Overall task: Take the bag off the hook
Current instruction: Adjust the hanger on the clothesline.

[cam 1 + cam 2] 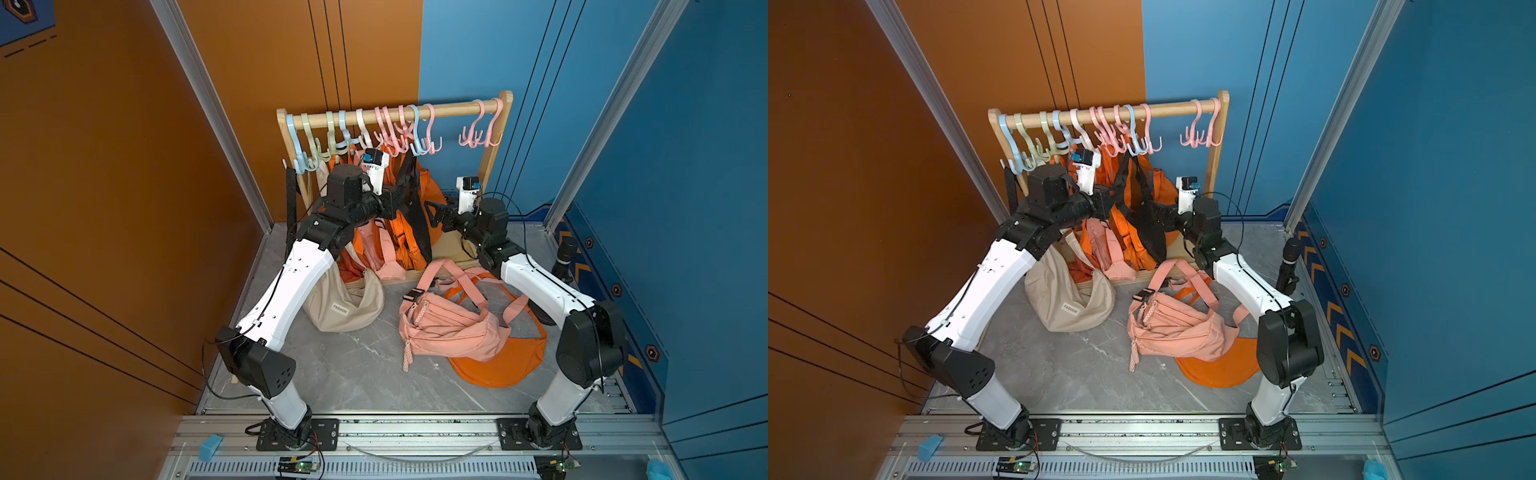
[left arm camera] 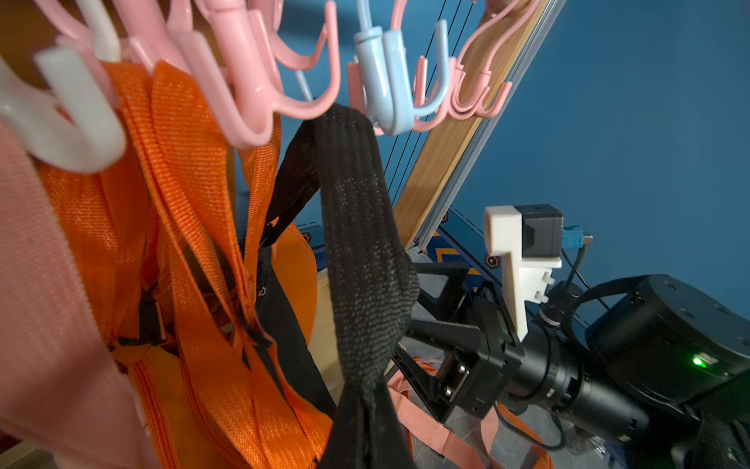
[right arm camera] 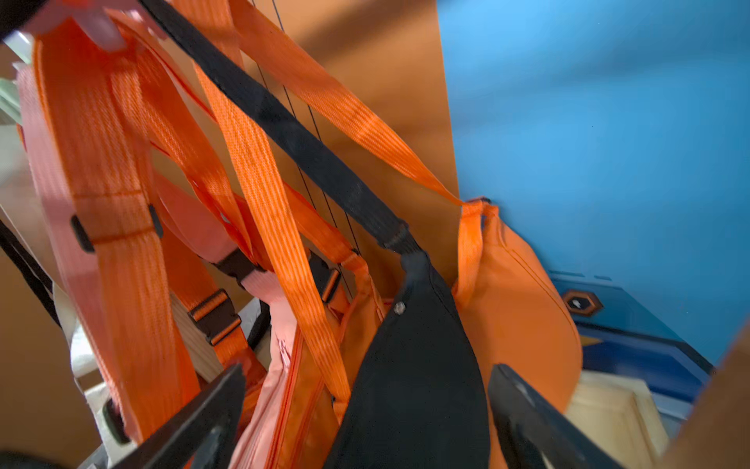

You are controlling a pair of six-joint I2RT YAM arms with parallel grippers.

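Black strap [image 2: 357, 243] is looping over a light blue hook [image 2: 320, 103] on the wooden rail [image 1: 453, 109], so the black bag [image 3: 414, 365] is dangling at the tabletop's far edge, not yet off. Left gripper [image 1: 401, 197] is clenching, probably on that strap to lift it clear; fingertips hidden. Right gripper [image 3: 367, 369] is gaping, jaws either side of the bag body, likely to steady it. Grey marbled tabletop [image 1: 365, 365] is carrying a beige bag [image 1: 345, 303] toward its left edge and a pink bag [image 1: 449, 328] toward its right. Orange wall [image 1: 104, 166] and blue wall [image 1: 685, 166] are boxing it in.
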